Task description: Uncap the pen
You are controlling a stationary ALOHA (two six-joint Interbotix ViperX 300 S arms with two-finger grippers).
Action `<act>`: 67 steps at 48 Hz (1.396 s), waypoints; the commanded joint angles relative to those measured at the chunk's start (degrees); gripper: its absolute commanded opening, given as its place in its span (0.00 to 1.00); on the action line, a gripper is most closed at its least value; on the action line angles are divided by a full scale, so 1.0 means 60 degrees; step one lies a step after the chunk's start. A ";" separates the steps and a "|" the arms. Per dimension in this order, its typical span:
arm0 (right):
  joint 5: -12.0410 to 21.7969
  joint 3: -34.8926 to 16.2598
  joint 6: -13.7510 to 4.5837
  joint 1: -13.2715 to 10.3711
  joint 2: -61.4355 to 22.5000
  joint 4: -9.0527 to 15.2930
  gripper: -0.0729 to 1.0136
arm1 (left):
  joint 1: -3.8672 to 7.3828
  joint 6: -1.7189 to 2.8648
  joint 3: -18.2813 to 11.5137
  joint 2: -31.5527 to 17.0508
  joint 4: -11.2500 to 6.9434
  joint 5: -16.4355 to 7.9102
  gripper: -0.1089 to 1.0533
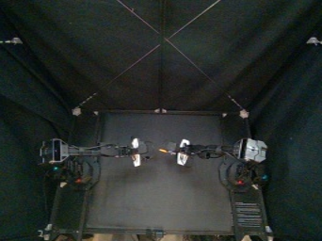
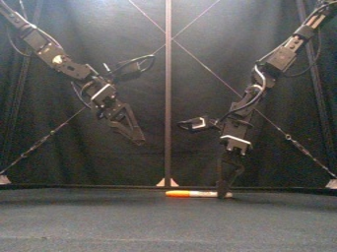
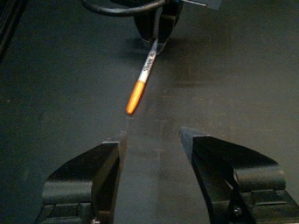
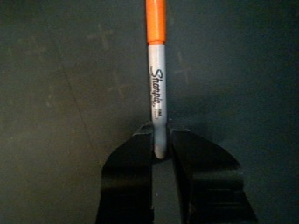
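Observation:
A marker pen (image 2: 198,194) with a grey body and an orange cap (image 2: 175,194) lies flat on the table. My right gripper (image 2: 224,187) is shut on the body's back end, and the cap points toward the left arm. In the right wrist view the pen (image 4: 158,87) runs straight out from between the jaws, cap (image 4: 155,22) at the far end. My left gripper (image 2: 132,130) hangs higher and to the left, open, holding nothing. In the left wrist view the pen (image 3: 142,74) lies ahead of the open jaws, apart from them. From above the pen (image 1: 170,147) sits between both grippers.
The black table (image 1: 151,198) carries nothing else that I can see. Black curtains close the back and sides.

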State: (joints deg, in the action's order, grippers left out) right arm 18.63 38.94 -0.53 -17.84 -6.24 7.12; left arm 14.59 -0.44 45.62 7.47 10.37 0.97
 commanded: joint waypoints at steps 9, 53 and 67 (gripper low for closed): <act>0.0015 -0.0688 -0.0044 0.0864 0.1274 0.0029 0.44 | -0.0044 0.0015 -0.0234 0.0308 -0.0015 0.0000 0.84; 0.0410 -0.1699 -0.0044 0.1714 0.1465 0.0425 0.44 | -0.0806 0.0044 -0.0088 0.0630 -0.1055 -0.0732 0.83; 0.0366 -0.1787 0.0000 0.1802 0.1479 0.0425 0.44 | -0.0806 0.0044 0.0015 0.0601 -0.1201 -0.0732 0.82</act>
State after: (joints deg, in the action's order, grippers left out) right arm 21.27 29.79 -0.53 -7.29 0.26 9.67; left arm 9.67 -0.26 46.23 10.72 3.60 -3.60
